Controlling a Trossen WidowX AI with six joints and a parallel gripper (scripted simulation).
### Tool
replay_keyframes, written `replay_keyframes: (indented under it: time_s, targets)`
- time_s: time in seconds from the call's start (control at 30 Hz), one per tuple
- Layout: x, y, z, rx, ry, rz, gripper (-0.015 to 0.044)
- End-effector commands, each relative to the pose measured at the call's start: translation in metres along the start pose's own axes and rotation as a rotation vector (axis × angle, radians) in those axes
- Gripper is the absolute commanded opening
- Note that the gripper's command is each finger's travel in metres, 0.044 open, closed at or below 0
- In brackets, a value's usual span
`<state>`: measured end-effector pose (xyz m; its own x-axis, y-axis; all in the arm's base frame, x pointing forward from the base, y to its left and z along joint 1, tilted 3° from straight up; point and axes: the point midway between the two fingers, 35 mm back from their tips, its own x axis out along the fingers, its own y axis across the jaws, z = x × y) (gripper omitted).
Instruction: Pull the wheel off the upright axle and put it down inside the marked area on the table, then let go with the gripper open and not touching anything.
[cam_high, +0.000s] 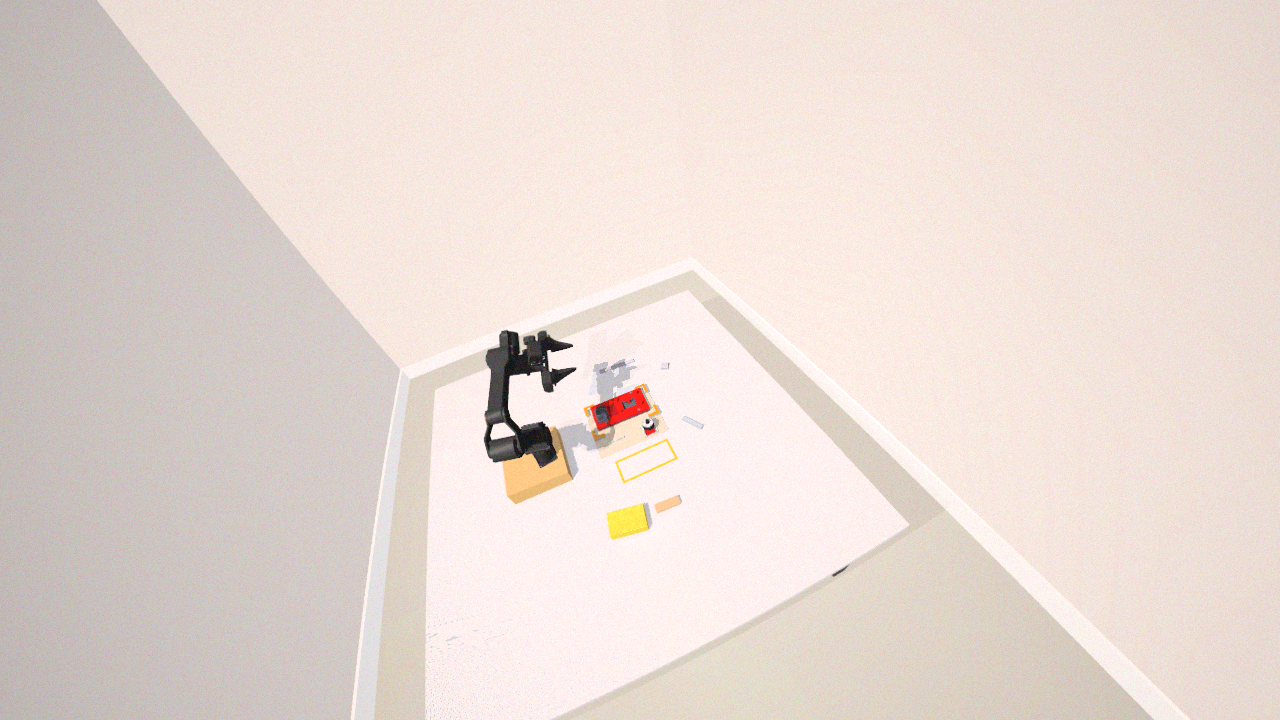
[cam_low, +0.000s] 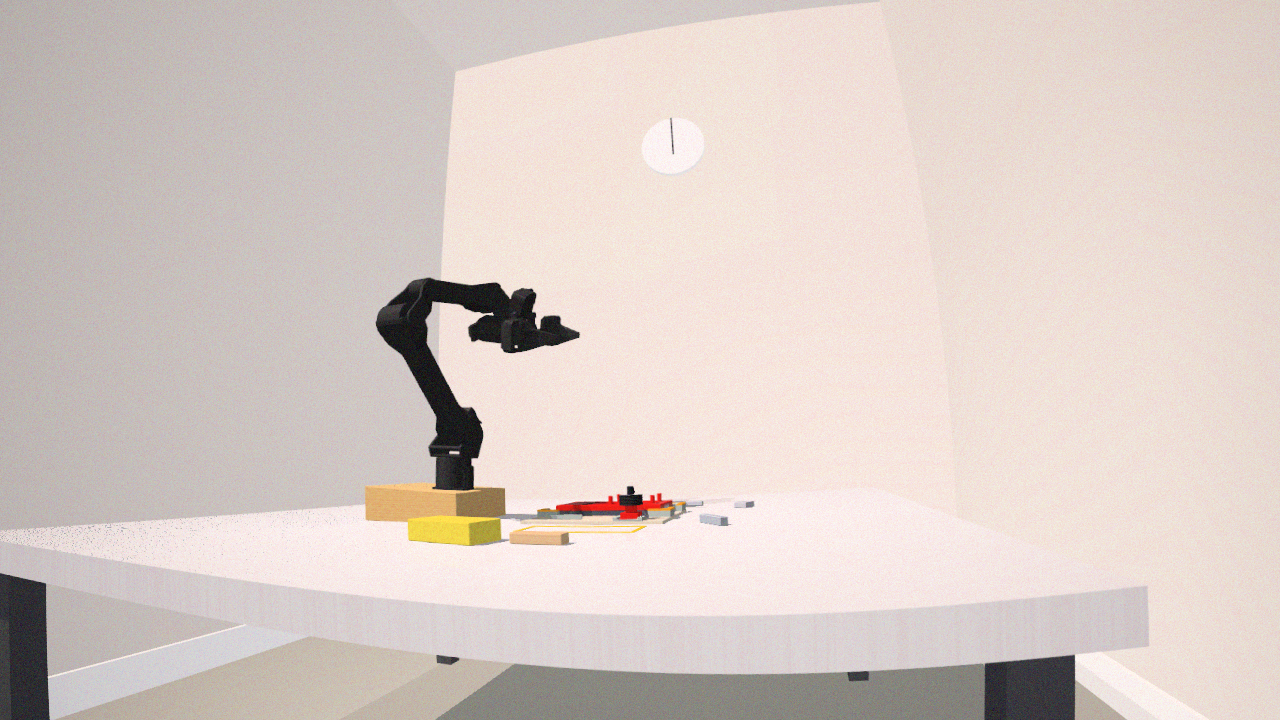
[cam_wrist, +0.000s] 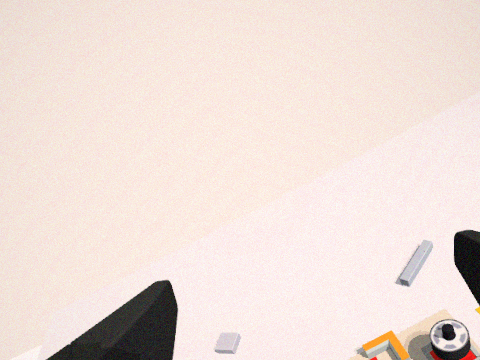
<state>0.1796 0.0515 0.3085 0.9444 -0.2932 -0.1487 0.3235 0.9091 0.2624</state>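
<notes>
The gripper (cam_high: 573, 357) (cam_low: 572, 332) (cam_wrist: 314, 272) was held high above the table (cam_high: 760, 555) (cam_low: 716, 573) (cam_wrist: 280, 240), its jaws spread wide with nothing between them. The wheel (cam_high: 648, 424) (cam_low: 631, 498) (cam_wrist: 455, 340) sat on the upright axle (cam_high: 648, 420) (cam_low: 630, 489) (cam_wrist: 448, 330), whose dark tip showed above the hub, beside the red plate (cam_high: 622, 407) (cam_low: 581, 506); the yellow outline (cam_high: 646, 479) (cam_low: 586, 531), taken as the marked area, lay nearby without the wheel. Removal had yet to be done. In the wrist view the wheel appeared near the lower right corner, so a descent without sideways correction would probably have missed it. A shallow or off-centre grip might have slipped from the rim, and a slanted pull could have jammed the hub on the axle. A low approach risked knocking the red plate; a hasty release might have left the wheel across the outline.
</notes>
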Motion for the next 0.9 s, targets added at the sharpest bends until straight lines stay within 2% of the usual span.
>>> replay_keyframes:
  time_s: [0.0,0.1,0.5,0.87]
  targets:
    - [0.001,0.0,-0.001,-0.006,0.004,-0.005,0.0374]
    - [0.01,0.001,-0.009,-0.086,0.066,-0.069,0.03]
    - [0.068,-0.006,-0.053,-0.399,0.47,-0.319,0.03]
    - [0.132,-0.038,-0.092,-0.511,0.911,-0.366,0.03]
